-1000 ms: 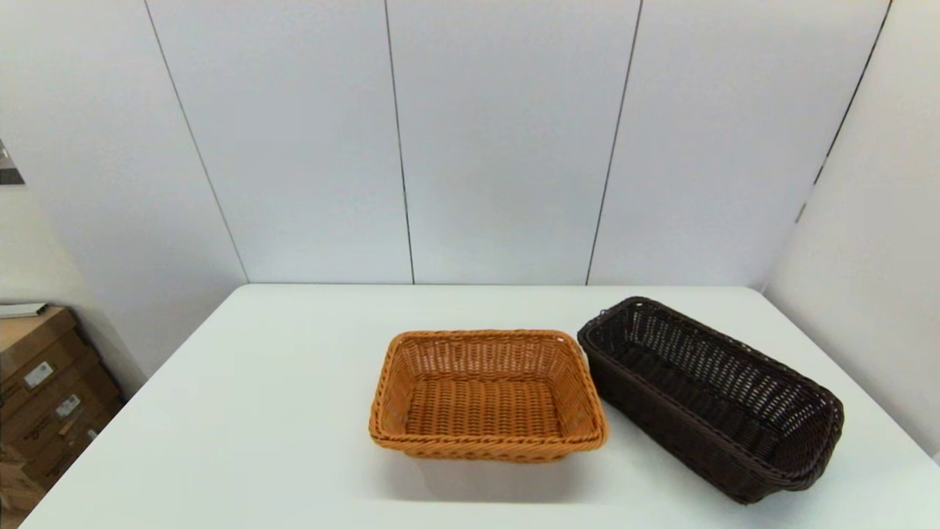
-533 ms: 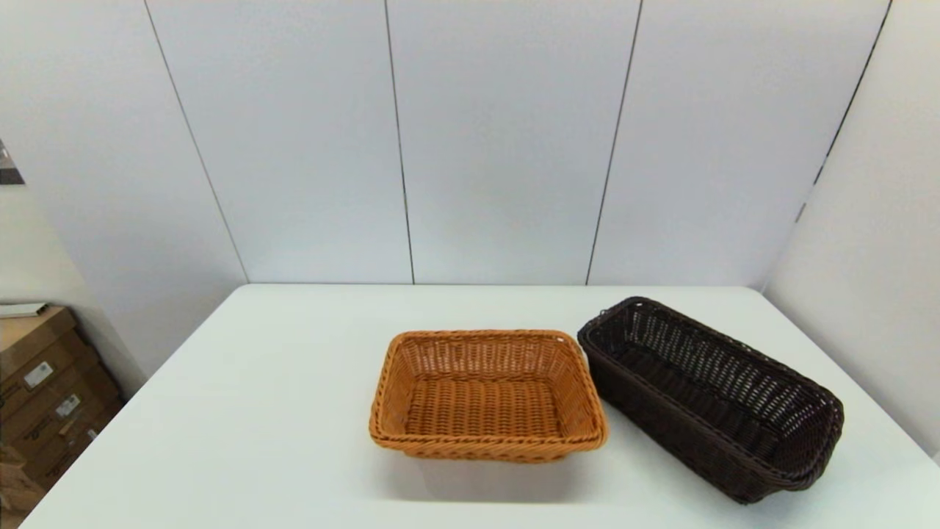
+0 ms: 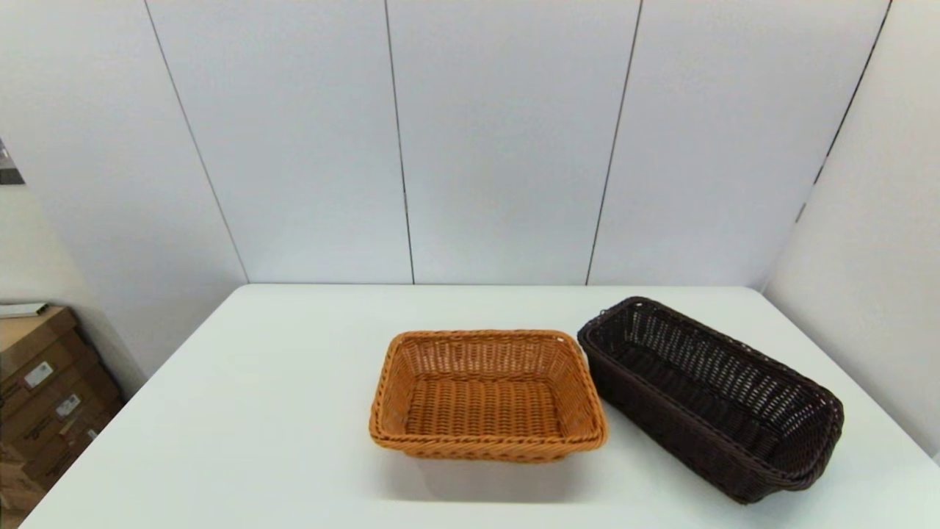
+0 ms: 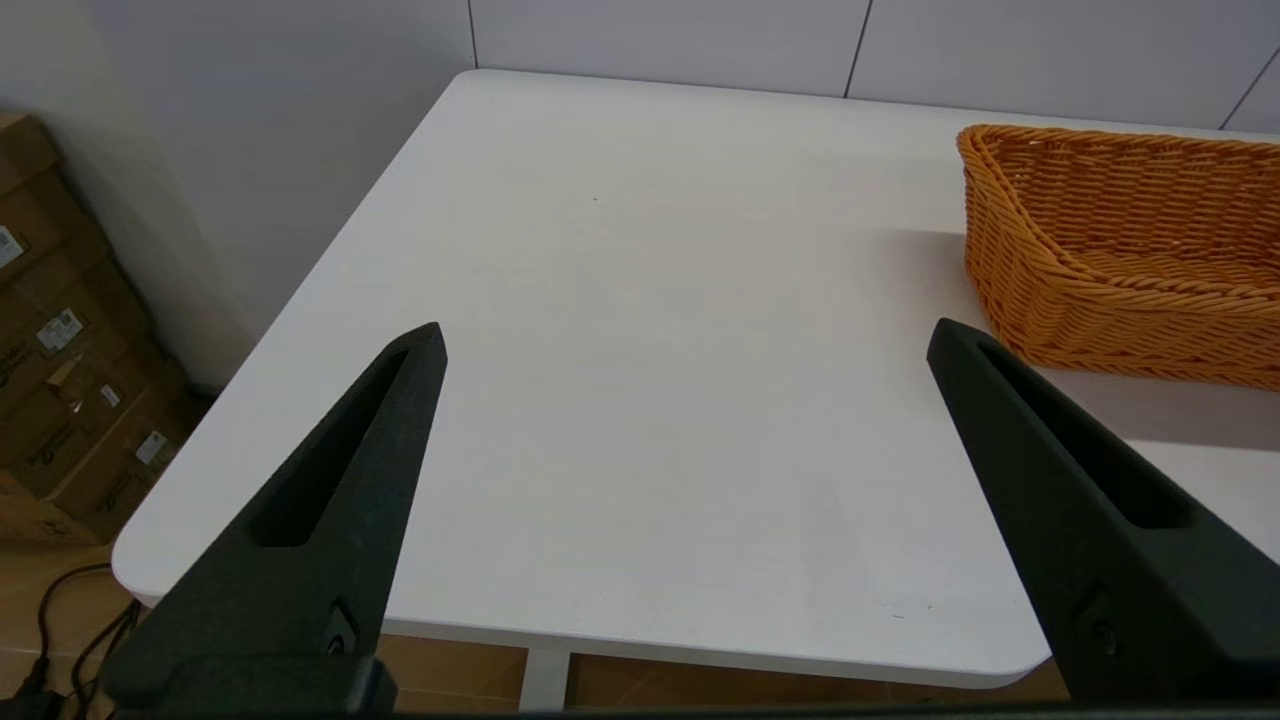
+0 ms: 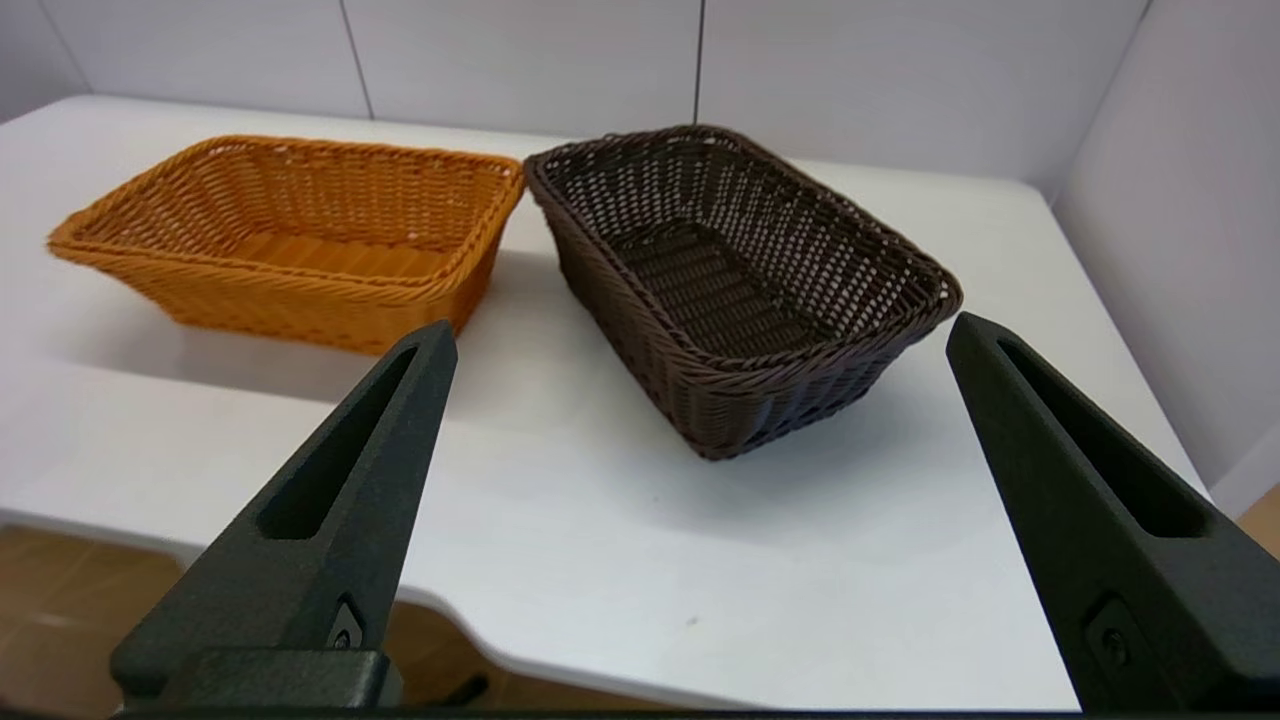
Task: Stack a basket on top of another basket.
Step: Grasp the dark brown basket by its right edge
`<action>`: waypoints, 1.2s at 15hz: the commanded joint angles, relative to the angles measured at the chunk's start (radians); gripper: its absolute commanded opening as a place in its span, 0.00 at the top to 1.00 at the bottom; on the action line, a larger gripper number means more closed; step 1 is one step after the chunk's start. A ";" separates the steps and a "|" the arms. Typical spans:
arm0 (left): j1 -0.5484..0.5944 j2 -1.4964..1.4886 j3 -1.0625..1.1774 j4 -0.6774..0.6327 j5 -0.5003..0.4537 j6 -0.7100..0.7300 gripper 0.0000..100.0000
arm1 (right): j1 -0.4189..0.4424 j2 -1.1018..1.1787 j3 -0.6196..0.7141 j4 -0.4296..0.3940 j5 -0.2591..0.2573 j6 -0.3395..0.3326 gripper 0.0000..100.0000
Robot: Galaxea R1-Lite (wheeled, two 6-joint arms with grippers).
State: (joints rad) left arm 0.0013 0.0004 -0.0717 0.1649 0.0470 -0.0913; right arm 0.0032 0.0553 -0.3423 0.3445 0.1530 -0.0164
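A white table (image 3: 257, 411) carries two woven baskets, one orange-tan and one dark brown, and nothing else rests on it. In the head view, a stack of cardboard boxes (image 3: 44, 389) sits on the floor at the lower left of the frame, beyond the table's left edge. The left half of the tabletop is bare white surface, running from the far edge at mid-frame down to the bottom edge. The orange-tan basket (image 3: 487, 394) stands upright just right of centre, empty, its long sides square to the table. Immediately right of it, the dark brown basket (image 3: 711, 397) stands upright and empty, turned at an angle, so its far corner nearly meets the orange-tan basket's far right corner while its near end swings toward the table's right edge at lower right. Grey panelled walls close in behind and to the right.

Neither arm appears in the head view. The left gripper (image 4: 685, 340) hangs back over the table's near left edge, jaws spread wide and holding nothing. The right gripper (image 5: 700, 335) hangs back off the near right edge, jaws equally wide and empty, with the dark brown basket straight ahead between them.
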 commanded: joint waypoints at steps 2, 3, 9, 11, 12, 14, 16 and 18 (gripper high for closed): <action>0.000 -0.002 0.000 0.001 0.001 -0.001 0.00 | 0.006 0.391 -0.167 0.022 -0.012 0.061 0.00; 0.000 -0.002 0.000 0.001 0.001 -0.001 0.00 | 0.003 0.503 -0.208 0.021 -0.020 0.096 0.00; 0.000 -0.002 0.000 0.001 0.001 -0.001 0.00 | -0.074 1.161 -0.484 0.008 -0.090 0.337 0.00; 0.000 -0.002 0.000 0.001 0.001 -0.001 0.00 | -0.108 1.338 -0.549 0.011 -0.130 0.374 0.00; 0.000 -0.002 0.000 0.001 0.001 -0.001 0.00 | -0.121 1.413 -0.566 0.008 -0.150 0.383 0.00; 0.000 -0.002 0.000 0.001 0.001 -0.001 0.00 | -0.160 1.552 -0.612 0.010 -0.181 0.406 0.00; 0.000 -0.002 0.000 0.001 0.001 -0.001 0.00 | -0.169 1.670 -0.624 0.011 -0.214 0.469 0.00; 0.000 -0.002 0.000 0.001 0.001 -0.001 0.00 | -0.169 1.709 -0.610 0.011 -0.233 0.490 0.00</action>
State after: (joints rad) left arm 0.0013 0.0004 -0.0717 0.1649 0.0466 -0.0913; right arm -0.1519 1.6279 -0.9447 0.3526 -0.0591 0.4415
